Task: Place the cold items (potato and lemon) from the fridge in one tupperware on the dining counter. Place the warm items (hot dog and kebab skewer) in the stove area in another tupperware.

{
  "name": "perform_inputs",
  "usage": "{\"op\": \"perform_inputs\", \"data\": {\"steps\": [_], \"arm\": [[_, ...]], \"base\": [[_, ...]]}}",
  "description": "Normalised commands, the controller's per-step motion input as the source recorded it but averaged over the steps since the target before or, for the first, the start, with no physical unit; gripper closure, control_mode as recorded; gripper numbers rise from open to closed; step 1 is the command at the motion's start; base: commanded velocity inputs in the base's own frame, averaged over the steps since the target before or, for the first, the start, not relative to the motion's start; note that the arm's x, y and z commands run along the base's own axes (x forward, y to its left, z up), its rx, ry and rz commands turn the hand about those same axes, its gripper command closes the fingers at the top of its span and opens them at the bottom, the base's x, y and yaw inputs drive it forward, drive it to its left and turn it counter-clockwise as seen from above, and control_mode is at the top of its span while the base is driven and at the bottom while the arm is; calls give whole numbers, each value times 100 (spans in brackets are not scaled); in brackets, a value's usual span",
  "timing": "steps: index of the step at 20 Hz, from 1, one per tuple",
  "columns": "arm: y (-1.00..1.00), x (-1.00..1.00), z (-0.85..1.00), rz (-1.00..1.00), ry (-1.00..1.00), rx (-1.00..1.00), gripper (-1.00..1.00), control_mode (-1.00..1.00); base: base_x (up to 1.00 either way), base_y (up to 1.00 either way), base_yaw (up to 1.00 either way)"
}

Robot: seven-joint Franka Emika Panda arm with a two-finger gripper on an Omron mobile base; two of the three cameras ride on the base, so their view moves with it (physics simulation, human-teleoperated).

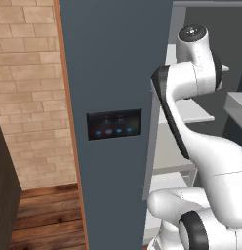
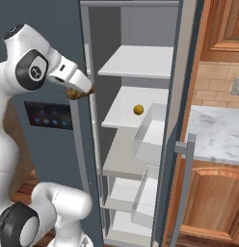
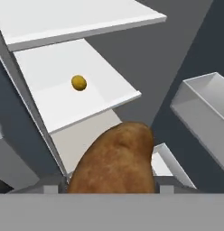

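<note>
The potato (image 3: 116, 160) is brown. The lemon (image 3: 78, 83) is yellow. The fridge shelves (image 2: 136, 62) are white, and the fridge door (image 1: 110, 58) is dark blue-grey.

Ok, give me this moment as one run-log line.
claw: shut on potato, just outside the fridge front | lemon: on middle fridge shelf | fridge door: open | tupperware step: not yet done

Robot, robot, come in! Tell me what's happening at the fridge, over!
End effector shut on potato, just outside the open fridge. Lemon on a middle shelf. Nothing in the way.
</note>
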Motion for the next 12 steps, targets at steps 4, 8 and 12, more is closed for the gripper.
{"op": "perform_inputs", "data": {"steps": [4,8,12], "arm": [[25,-98,-59,-7,-1,19,100,-100],[0,-86,-81,0,0,19,100,-100],[0,-70,-48,10,-3,21,100,-100]], "base": [[0,0,0],[0,0,0],[0,0,0]]}}
